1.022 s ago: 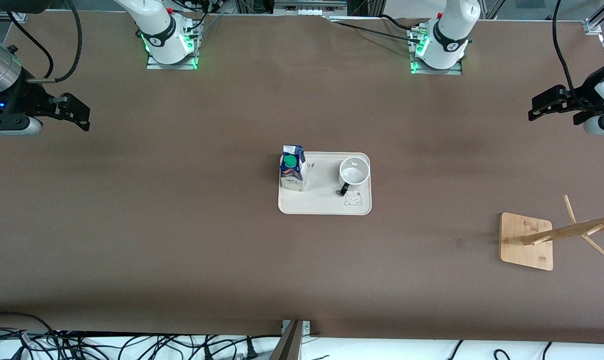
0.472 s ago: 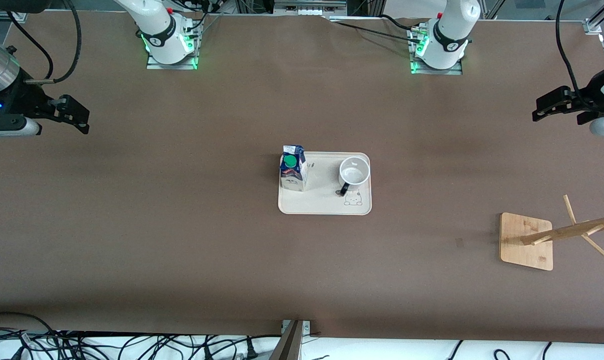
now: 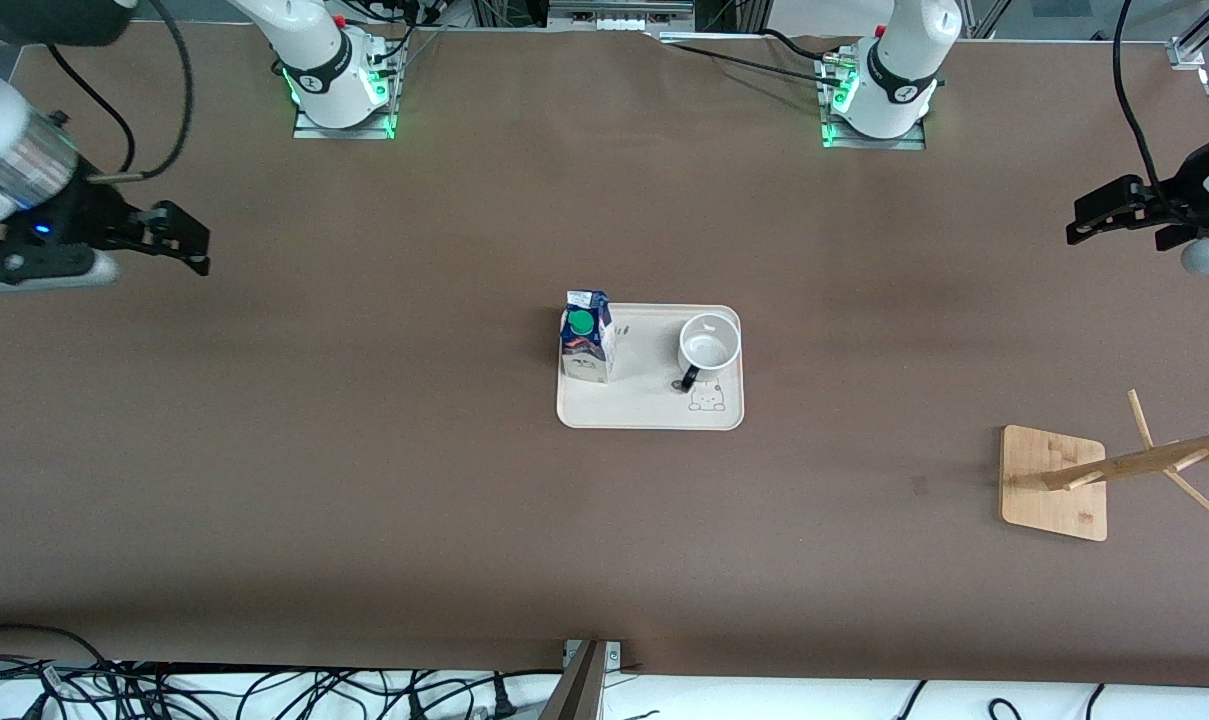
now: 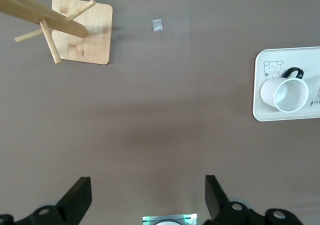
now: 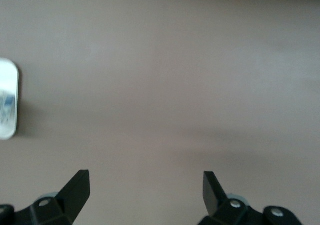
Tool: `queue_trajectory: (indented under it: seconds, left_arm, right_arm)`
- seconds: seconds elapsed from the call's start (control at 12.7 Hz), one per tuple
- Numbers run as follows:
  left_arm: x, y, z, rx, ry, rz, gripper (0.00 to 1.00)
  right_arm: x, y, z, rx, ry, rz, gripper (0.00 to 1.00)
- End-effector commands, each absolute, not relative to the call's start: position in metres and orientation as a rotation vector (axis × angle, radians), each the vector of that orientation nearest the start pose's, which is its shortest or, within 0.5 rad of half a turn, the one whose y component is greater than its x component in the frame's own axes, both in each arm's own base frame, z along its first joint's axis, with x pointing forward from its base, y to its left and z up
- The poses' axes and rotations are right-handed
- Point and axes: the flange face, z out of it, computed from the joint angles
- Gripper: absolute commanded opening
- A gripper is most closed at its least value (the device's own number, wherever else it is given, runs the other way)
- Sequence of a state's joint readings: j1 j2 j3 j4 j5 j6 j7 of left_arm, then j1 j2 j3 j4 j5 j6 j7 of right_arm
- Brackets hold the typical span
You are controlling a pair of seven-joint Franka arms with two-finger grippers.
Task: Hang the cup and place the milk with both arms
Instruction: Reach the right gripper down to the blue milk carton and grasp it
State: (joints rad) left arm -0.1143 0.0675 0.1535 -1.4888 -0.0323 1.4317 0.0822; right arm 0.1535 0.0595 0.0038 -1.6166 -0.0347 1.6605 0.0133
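The white cup stands upright on a cream tray at the table's middle, its black handle toward the front camera. The blue and white milk carton with a green cap stands on the tray's end toward the right arm. My left gripper is open and empty over bare table at the left arm's end. Its wrist view shows the gripper, the cup and the tray. My right gripper is open and empty over bare table at the right arm's end; it also shows in the right wrist view.
A wooden cup rack with pegs stands toward the left arm's end, nearer the front camera than the tray; it also shows in the left wrist view. A white tray edge shows in the right wrist view. Brown table surrounds the tray.
My right gripper has moved a little toward the table's middle. My left gripper has shifted slightly toward the table's end. The cup and milk have not moved.
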Motion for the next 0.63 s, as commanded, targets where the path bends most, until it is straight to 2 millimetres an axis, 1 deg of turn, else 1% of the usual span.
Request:
queue_trajectory:
  seconds: [0.0,0.08,0.16,0.24,0.31,0.39,0.47,0.55]
  left_arm:
    - [0.561,0.017,0.616,-3.154,0.075,0.182,1.00]
    - [0.561,0.017,0.617,-3.151,0.074,0.182,1.00]
    - [0.563,0.016,0.613,-3.151,0.077,0.191,1.00]
    - [0.566,0.016,0.614,-3.149,0.077,0.184,1.00]
    - [0.569,0.015,0.613,-3.147,0.079,0.184,1.00]
    - [0.573,0.014,0.609,-3.148,0.080,0.195,1.00]
    - [0.574,0.011,0.609,-3.152,0.092,0.193,1.00]
    - [0.575,0.003,0.612,-3.169,0.105,0.183,1.00]
  right_arm:
    - [0.569,0.153,0.561,-3.094,-0.219,0.072,1.00]
    - [0.572,0.172,0.546,-3.090,-0.036,0.102,1.00]
    - [0.574,0.199,0.530,-3.092,0.028,0.110,1.00]
    - [0.573,0.237,0.516,-3.090,0.039,0.086,1.00]
    - [0.578,0.270,0.497,-3.087,0.100,0.079,1.00]
    - [0.579,0.305,0.484,-3.082,0.182,0.078,1.00]
    - [0.579,0.339,0.470,-3.077,0.241,0.076,1.00]
    - [0.575,0.372,0.456,-3.069,0.270,0.070,1.00]
